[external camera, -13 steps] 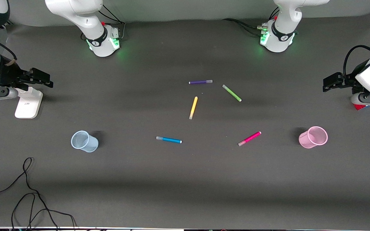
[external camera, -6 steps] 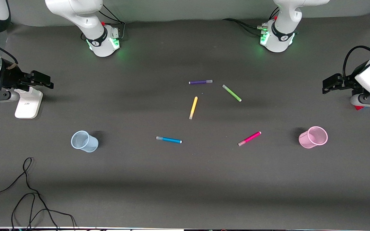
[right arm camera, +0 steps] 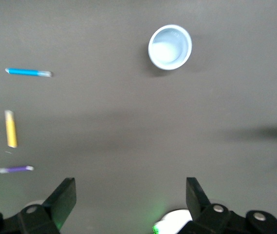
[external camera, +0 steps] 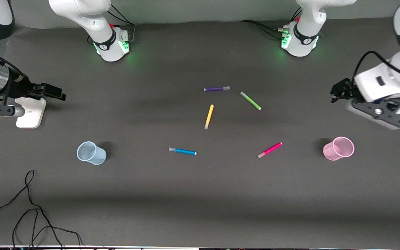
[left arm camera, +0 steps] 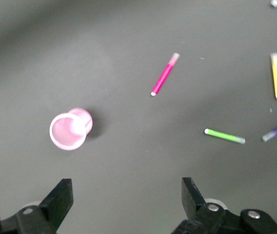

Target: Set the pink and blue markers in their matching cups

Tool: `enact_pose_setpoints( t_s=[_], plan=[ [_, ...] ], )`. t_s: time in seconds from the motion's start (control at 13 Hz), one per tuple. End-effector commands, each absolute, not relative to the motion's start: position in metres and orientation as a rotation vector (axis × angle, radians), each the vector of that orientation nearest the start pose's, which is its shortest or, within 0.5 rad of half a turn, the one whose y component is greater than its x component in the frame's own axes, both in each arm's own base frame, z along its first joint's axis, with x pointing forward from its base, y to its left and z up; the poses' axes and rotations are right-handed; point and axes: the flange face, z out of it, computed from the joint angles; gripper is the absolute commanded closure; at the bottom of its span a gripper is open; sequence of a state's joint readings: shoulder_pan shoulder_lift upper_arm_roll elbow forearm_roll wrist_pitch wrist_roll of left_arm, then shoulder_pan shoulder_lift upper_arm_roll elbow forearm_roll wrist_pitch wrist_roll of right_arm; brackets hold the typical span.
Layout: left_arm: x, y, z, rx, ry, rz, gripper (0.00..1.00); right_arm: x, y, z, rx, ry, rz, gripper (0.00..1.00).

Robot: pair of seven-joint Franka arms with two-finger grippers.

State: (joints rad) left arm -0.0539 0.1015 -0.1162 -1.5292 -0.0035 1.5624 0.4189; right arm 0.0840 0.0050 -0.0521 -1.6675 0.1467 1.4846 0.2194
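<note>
The left gripper (external camera: 337, 91) is hanging spread wide and empty above the table near the pink cup (external camera: 339, 148). The right gripper (external camera: 59, 93) is hanging spread and empty near the blue cup (external camera: 91, 153).

Purple pen (external camera: 216, 89), green pen (external camera: 250, 100), yellow pen (external camera: 209, 116) (all lying flat).

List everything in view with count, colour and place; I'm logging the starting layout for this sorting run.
blue marker: one, cyan, lying mid-table.
pink marker: one, magenta, lying between the blue marker and the pink cup.
blue cup: one, pale blue, upright toward the right arm's end.
pink cup: one, light pink, upright toward the left arm's end.
other pens: purple, green, yellow, farther from the front camera.
cable: one, black, nearest the camera.
left gripper: open, above the table by the pink cup.
right gripper: open, above the table by the blue cup.
</note>
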Motion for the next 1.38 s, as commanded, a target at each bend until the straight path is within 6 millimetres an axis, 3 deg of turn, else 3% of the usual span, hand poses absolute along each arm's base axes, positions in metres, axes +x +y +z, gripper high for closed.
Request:
enact_pose_setpoints(
  t_s=[0.0,0.15,0.31,0.46,0.69,0.85,1.0,1.15,1.31],
  plan=[
    [0.585,-0.112,0.582,-2.974,1.153,0.093,0.01,0.554,0.076,0.552,-2.956,0.564,0.420,0.00],
    [0.592,-0.120,0.572,-3.004,1.189,0.107,0.00,0.567,0.122,0.519,-2.913,0.747,0.492,0.00],
    [0.594,-0.128,0.576,-2.991,1.236,0.087,0.00,0.585,0.149,0.478,-2.869,1.008,0.517,0.00],
    [0.595,-0.131,0.575,-2.979,1.260,0.082,0.00,0.594,0.173,0.453,-2.792,1.188,0.524,0.00],
    [0.595,-0.151,0.554,-2.932,1.286,0.111,0.00,0.607,0.207,0.395,-2.694,1.475,0.521,0.00],
    [0.597,-0.156,0.550,-2.924,1.287,0.072,0.00,0.611,0.240,0.350,-2.602,1.683,0.505,0.00],
    [0.599,-0.156,0.522,-2.918,1.283,0.088,0.00,0.614,0.268,0.306,-2.446,1.938,0.447,0.00],
    [0.597,-0.159,0.492,-2.910,1.279,0.066,0.00,0.619,0.278,0.270,-2.269,2.156,0.396,0.01],
    [0.593,-0.167,0.458,-2.881,1.294,0.065,0.00,0.613,0.305,0.234,-2.126,2.307,0.338,0.01]
  ],
)
